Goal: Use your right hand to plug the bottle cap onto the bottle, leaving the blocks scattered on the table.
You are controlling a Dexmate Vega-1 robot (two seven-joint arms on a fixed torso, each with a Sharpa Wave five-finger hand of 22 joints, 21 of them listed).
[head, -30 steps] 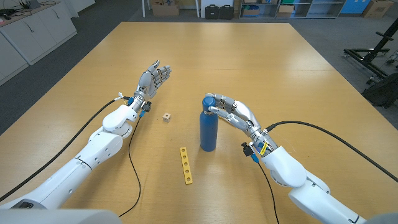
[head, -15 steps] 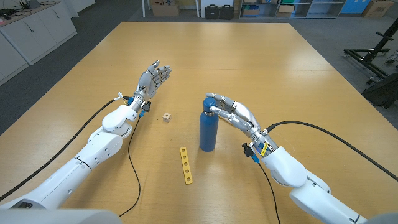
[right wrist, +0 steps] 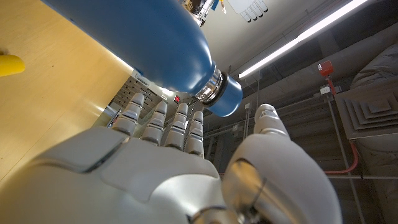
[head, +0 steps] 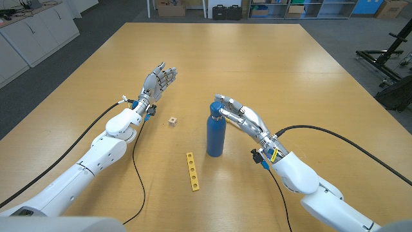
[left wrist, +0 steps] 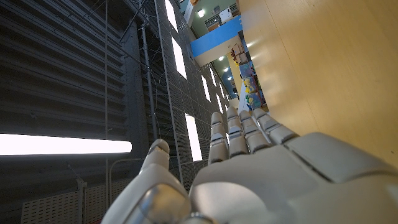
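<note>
Bottle stands upright mid-bench, cap on its neck. My right robot hand is beside the cap, fingers loosely extended, holding nothing. My left robot hand waits open, well apart from the bottle.

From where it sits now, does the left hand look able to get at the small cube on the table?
Probably yes. The left hand is open and holds nothing, and the small cube lies on bare table beside that arm's wrist. The bottle and yellow block strip stand off to the side.
</note>
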